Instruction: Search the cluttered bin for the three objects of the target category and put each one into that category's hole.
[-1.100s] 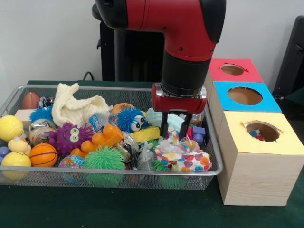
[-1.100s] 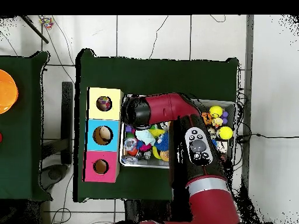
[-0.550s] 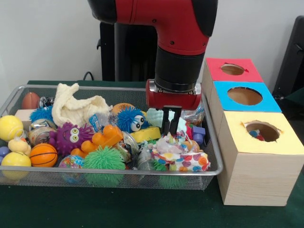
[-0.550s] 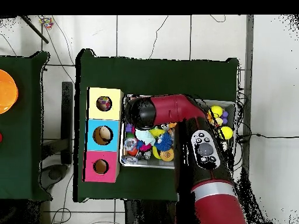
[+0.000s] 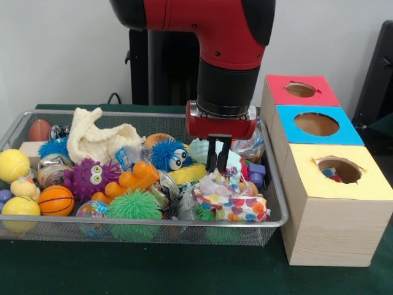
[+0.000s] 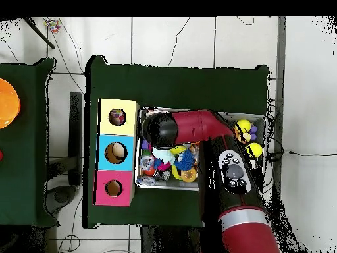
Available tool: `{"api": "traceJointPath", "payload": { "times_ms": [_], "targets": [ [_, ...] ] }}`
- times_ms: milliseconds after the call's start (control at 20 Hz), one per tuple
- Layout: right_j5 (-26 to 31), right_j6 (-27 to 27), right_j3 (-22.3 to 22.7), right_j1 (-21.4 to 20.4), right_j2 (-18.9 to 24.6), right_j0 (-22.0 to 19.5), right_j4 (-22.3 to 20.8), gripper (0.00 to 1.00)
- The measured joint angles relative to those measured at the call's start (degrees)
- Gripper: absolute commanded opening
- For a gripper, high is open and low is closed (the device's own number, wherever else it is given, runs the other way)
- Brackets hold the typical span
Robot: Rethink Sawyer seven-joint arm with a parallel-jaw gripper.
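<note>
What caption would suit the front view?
Red robot arm holds its closed gripper at a colourful crinkly wrapper in a toy-filled wire bin.

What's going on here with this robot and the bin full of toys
A red robot arm reaches down into a wire bin crammed with toys. Its gripper, fingers together, sits at a crinkly, colourful wrapped bundle near the bin's right end; whether it actually grips it is unclear. Beside the bin stand three boxes with holes, red, blue and yellow; something already lies in the yellow one.
</note>
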Motion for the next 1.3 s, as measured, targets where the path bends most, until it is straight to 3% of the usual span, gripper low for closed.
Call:
{"api": "traceJointPath", "payload": {
  "times_ms": [600,950,1300],
  "targets": [
    [1.9,0.0,0.7,-8.7,-0.1,1.5,4.6,0.00],
    [8.6,0.0,-1.6,-13.7,-0.1,3.8,7.4,0.00],
    [13.2,0.0,-4.1,-16.0,-0.1,4.9,8.6,0.00]
  ]
}}
